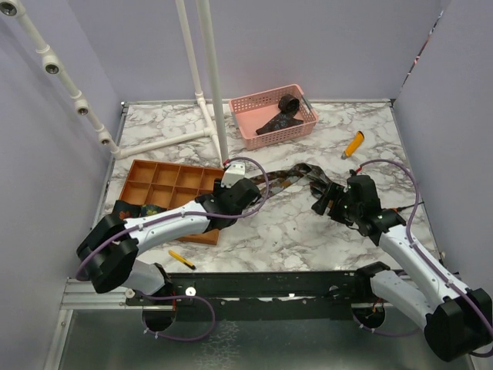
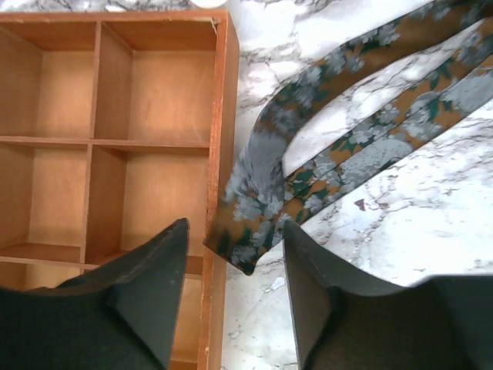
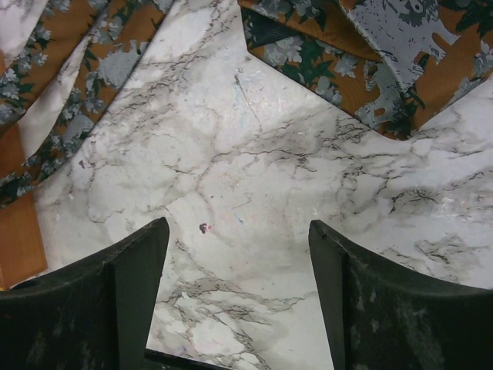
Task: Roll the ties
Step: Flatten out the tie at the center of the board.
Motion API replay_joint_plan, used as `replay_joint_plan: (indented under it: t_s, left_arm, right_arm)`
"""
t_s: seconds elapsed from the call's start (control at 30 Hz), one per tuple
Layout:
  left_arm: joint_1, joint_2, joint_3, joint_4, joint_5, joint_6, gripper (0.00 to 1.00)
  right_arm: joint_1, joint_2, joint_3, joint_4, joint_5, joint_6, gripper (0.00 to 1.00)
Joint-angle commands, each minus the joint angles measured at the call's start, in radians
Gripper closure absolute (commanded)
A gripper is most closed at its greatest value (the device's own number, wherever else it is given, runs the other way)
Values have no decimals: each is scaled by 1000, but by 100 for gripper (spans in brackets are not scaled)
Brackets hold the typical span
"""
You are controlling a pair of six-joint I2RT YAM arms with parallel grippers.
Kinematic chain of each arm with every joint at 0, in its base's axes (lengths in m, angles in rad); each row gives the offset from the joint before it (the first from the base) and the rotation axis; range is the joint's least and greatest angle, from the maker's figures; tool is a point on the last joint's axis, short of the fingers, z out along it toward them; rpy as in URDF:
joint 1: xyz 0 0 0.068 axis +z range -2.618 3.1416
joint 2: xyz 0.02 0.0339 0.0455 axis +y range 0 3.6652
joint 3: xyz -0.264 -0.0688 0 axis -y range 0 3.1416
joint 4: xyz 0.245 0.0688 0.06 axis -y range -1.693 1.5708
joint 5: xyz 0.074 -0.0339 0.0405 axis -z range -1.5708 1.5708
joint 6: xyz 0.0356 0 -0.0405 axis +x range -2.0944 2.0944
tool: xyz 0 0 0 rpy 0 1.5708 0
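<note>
On the white marble desk [image 1: 308,231], with left pincer [image 2: 235,231] and right pincer [image 3: 239,227] apart, best to nip the brown floral fabric tie [image 2: 258,166] (folded tip by the orange wooden tray [image 2: 219,116]) squarely.

matt floral cloth tie [image 2: 262,181], wooden tray [image 2: 222,116], smooth marble-look table [image 3: 231,177].

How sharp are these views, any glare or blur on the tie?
Top external: even light, soft shadows on the table, no strong glare. Left wrist: tie pattern crisp, fingers dark, featureless. Right wrist: table veining sharp, faint sheen.
</note>
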Motion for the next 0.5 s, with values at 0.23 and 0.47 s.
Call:
replay_joint_plan:
  t_s: [0.23, 0.47]
  left_arm:
    - [3, -177, -19, 171, 107, 52, 10]
    - [3, 6, 38, 185, 211, 58, 13]
  right_arm:
    - [-3, 178, 114, 38, 295, 48, 20]
    - [-16, 439, 281, 4, 392, 32, 21]
